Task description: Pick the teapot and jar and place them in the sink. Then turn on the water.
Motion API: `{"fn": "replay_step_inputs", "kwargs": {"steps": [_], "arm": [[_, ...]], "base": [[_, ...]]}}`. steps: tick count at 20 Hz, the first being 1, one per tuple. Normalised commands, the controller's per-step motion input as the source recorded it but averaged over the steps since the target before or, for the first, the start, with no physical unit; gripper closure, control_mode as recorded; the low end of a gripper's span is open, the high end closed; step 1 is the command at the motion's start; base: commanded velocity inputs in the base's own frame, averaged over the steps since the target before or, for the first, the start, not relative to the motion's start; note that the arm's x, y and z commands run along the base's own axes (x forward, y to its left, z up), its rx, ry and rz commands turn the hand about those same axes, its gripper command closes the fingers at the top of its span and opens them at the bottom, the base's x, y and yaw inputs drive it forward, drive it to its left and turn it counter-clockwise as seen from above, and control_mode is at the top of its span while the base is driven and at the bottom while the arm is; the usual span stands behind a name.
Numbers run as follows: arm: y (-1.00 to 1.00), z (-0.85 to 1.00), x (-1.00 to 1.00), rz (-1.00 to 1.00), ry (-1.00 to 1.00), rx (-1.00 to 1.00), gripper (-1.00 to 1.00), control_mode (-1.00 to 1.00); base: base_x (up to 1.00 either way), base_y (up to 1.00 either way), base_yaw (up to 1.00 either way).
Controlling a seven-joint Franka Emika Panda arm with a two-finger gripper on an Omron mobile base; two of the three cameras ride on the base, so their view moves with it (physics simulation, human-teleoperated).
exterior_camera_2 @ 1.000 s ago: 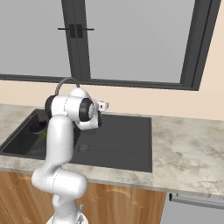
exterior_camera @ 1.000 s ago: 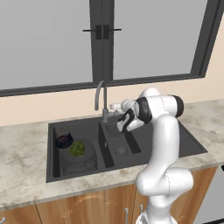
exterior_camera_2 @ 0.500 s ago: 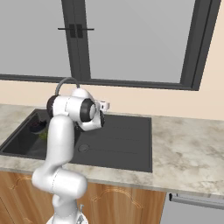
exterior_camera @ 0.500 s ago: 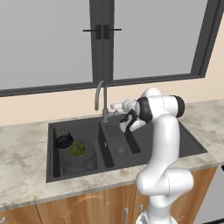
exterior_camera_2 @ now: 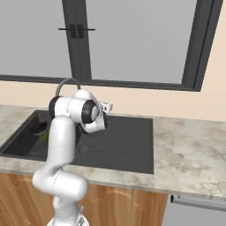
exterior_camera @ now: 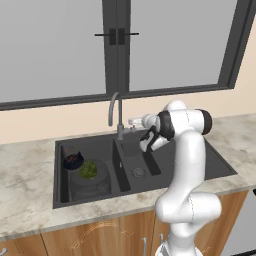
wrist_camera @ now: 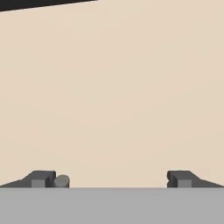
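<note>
Marble-patterned surface runs below a big dark-framed window in the left base view, with wood cabinet fronts under it. Set into it is the black sink, two basins side by side. The left basin holds the jar, upright, green showing through its glass, and the small black teapot just beyond it on its far left, close enough that I cannot tell whether they touch. A grey faucet rises at the far rim between the basins, curving toward the left. The arm bends over the right basin, and its hand sits just right of the faucet near its base; from here I cannot tell how far the fingers are spread. From the right base view, the same surface stretches away to the right, the sink lies dark under the window, and the arm covers much of the left basin, where a bit of the teapot and the green of the jar peek out at its left. The faucet arches above the arm. In the hand view, a plain beige wall lies ahead, and the two dark fingertips stand far apart, so the hand is wide and holds nothing; a small grey round end sits right beside the left tip.
</note>
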Motion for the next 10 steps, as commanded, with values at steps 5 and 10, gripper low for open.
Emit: {"fn": "replay_step_inputs", "kwargs": {"steps": [5, 10], "arm": [[-0.66, 0.0, 0.28, 0.04, -0.03, 0.02, -1.0, -1.0], [-0.63, 0.0, 0.26, 0.06, -0.02, 0.03, -1.0, -1.0]], "base": [[0.0, 0.0, 0.0], [0.0, 0.0, 0.0]]}}
